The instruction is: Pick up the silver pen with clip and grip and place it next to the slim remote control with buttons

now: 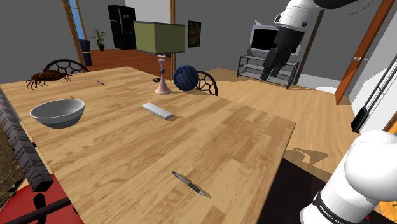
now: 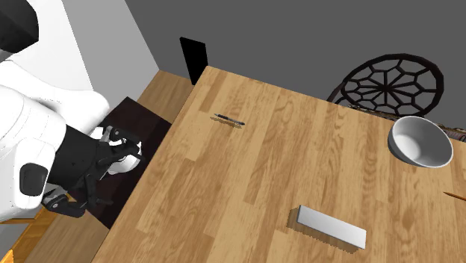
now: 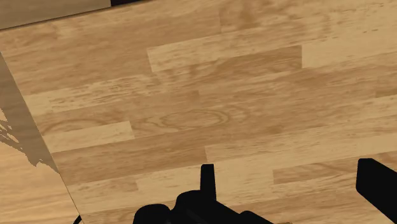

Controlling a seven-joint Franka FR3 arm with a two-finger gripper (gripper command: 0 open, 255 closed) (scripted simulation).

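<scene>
The pen lies flat on the wooden table, close to the near edge in the shoulder view. It looks dark with a paler end (not very silver). Nothing is touching it.

The remote is a flat grey bar near the middle of the table, well apart from the pen.

The gripper hangs high in the air, at the shoulder view's upper right, out past the table's edge on that side. It is far from the pen and the remote. Its two black fingers are spread wide apart, with nothing between them but the wood planks far below.

A grey bowl sits to the shoulder view's left of the remote. Behind the remote stand a lamp and a dark blue ball, just beside each other. A brown bug sits at the far left corner.
</scene>
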